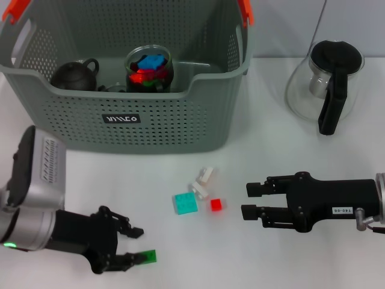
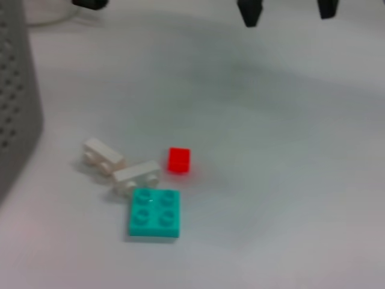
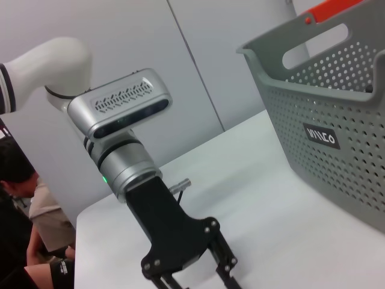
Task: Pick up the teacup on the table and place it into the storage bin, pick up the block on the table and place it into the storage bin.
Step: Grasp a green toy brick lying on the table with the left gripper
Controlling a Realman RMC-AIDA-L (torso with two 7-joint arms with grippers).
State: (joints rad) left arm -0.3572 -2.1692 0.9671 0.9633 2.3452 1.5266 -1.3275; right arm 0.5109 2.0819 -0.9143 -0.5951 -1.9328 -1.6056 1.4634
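The grey-green storage bin (image 1: 129,114) stands at the back left. Inside it a glass teacup (image 1: 149,67) holds coloured blocks, next to a small dark teapot (image 1: 73,76). On the table lie a teal flat block (image 1: 185,203), two white bricks (image 1: 203,182) and a small red block (image 1: 216,205); the left wrist view shows the red block (image 2: 178,160) and the teal block (image 2: 154,212). My right gripper (image 1: 250,200) is open, just right of the red block. My left gripper (image 1: 139,244) is open at the front left, with a green block (image 1: 148,257) at its lower fingertip.
A glass teapot (image 1: 328,81) with black lid and handle stands at the back right. The bin's wall (image 2: 18,90) rises close beside the white bricks (image 2: 102,153). In the right wrist view the left arm (image 3: 126,162) sits low over the table, with the bin (image 3: 337,120) to the right of it.
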